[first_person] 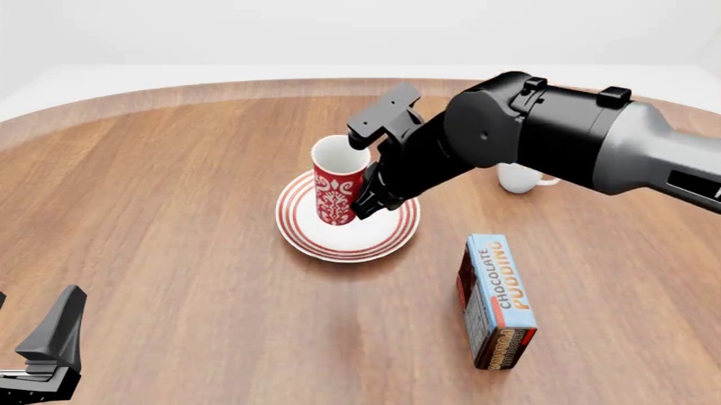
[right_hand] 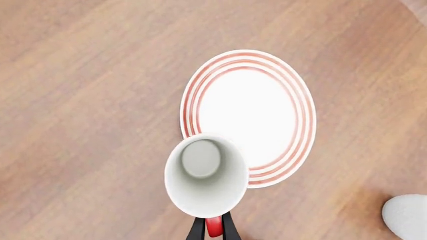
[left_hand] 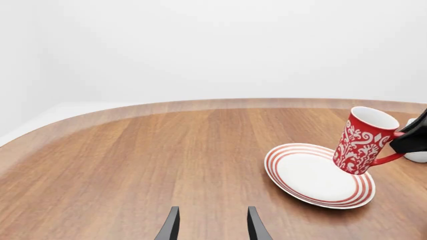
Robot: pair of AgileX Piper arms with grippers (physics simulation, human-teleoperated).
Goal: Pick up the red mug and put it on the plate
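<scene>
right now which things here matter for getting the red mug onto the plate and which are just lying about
In the job:
- red mug, tilted, above the plate
- plate
- right hand, shut on the mug's handle

Lying about:
- white mug
- chocolate pudding box
- left hand, open, empty, away from the plate

The white mug is largely hidden behind the right arm; its handle is perhaps just visible.

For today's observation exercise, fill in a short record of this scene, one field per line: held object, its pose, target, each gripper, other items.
held object: red mug, gripped at its handle
pose: tilted, above the plate, contact unclear
target: plate
right gripper: shut on the handle
left gripper: open, holds nothing
other items: white mug, chocolate pudding box
</scene>
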